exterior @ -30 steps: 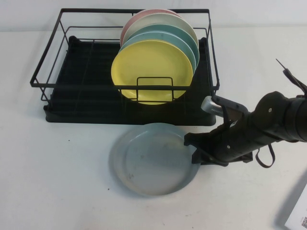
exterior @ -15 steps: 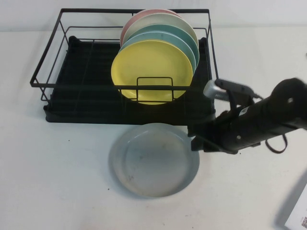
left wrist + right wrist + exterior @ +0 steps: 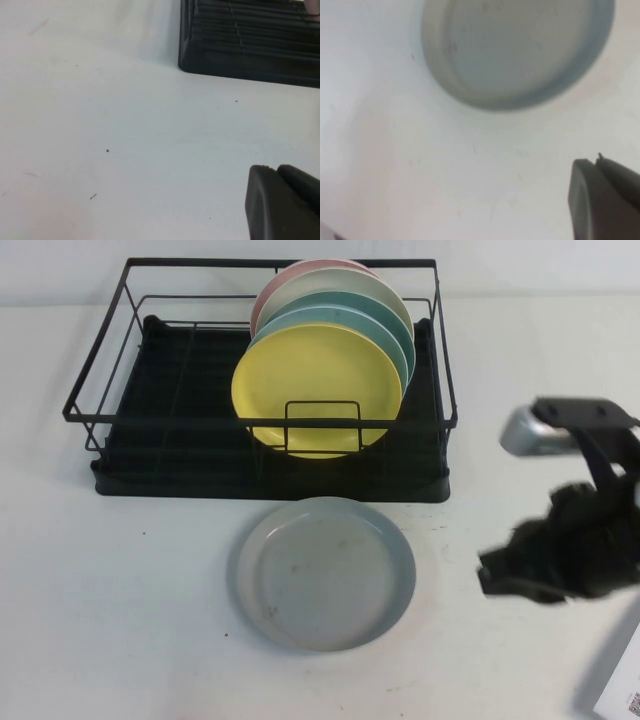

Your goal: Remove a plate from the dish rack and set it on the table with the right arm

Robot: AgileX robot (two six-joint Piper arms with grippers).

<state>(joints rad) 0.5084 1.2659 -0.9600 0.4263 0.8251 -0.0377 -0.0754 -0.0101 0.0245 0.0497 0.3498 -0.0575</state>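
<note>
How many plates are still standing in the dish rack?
5 in the dish rack, front to back: yellow plate, blue plate, teal plate, cream plate, pink plate. More may hide behind.

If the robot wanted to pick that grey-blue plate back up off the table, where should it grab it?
Probably by the raised rim on the robot's right. The round pale grey-blue plate lies flat on the white table, so only its rim offers an edge. The right gripper, shut, hovers apart on that side. The left gripper is parked away near the black wire dish rack.
</note>
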